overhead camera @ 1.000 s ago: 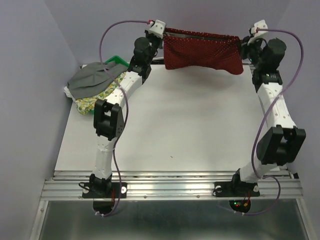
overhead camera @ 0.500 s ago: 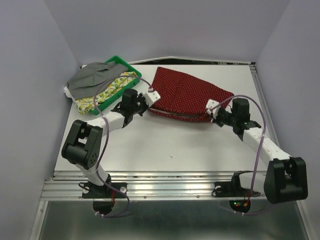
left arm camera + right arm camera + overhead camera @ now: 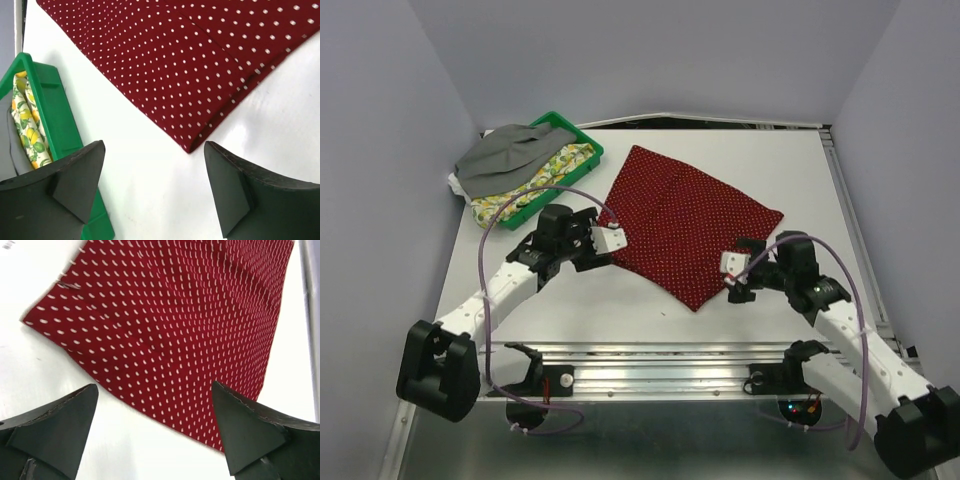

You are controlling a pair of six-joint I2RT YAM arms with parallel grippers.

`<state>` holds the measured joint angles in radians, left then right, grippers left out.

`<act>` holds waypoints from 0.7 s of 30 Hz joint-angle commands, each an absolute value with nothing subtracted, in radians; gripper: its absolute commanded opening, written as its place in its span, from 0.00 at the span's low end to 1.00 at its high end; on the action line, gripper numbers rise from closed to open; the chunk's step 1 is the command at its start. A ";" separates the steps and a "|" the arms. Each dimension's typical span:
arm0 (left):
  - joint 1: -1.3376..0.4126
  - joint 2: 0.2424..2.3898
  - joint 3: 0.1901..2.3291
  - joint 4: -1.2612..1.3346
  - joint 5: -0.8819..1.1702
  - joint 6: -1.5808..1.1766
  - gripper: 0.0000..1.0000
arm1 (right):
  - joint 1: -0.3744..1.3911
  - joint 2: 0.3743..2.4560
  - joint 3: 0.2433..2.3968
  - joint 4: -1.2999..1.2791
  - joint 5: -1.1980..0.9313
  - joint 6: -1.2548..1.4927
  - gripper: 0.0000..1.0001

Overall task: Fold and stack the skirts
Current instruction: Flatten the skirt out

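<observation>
Dark red dotted skirt (image 3: 685, 228) spread flat on the table (image 3: 650, 305), just right of the green tray (image 3: 563, 121) and not touching it. Grey skirt (image 3: 505, 155) heaped over the tray's far end, on top of the lemon-print skirt (image 3: 542, 178) lying inside the tray.

Left gripper (image 3: 612, 240) with jaws spread wide and nothing between them, poised at the red skirt's corner nearest the tray. Right gripper (image 3: 732, 270) likewise released and empty, low at the near hem on the side away from the tray. Cloth free of both tools.

Step in hand, as judged: first fold of the red skirt, not yet begun.

For a clean fold:
- Pinch both cloth layers at each grasp, not the top layer alone.
- Take hold near the two ends of one edge, for an even lift.
- Raise both ends together, with the edge kept lightly taut between them.
- Carry across to the opposite edge and lay down edge to edge.
- Steer clear of the tray rim to avoid snagging the heap there.
</observation>
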<state>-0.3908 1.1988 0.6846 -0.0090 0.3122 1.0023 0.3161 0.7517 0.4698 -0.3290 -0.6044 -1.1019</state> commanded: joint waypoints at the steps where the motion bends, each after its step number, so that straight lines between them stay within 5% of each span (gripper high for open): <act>1: -0.388 1.121 0.713 -0.213 0.344 1.072 0.92 | 0.321 0.981 0.683 -0.230 -0.392 -0.936 1.00; 5: -0.376 1.184 0.802 -0.218 0.337 0.881 0.90 | 0.308 1.291 0.926 -0.232 -0.270 -0.730 0.98; 11: -0.377 1.495 1.079 -0.254 0.330 0.470 0.68 | 0.227 1.749 1.308 -0.377 -0.271 -0.627 0.80; 15: -0.397 1.658 1.150 -0.250 0.321 0.387 0.66 | 0.183 1.948 1.480 -0.535 -0.281 -0.637 0.70; 21: -0.439 1.879 1.300 -0.302 0.241 0.347 0.61 | 0.172 1.982 1.379 -0.572 -0.232 -0.664 0.66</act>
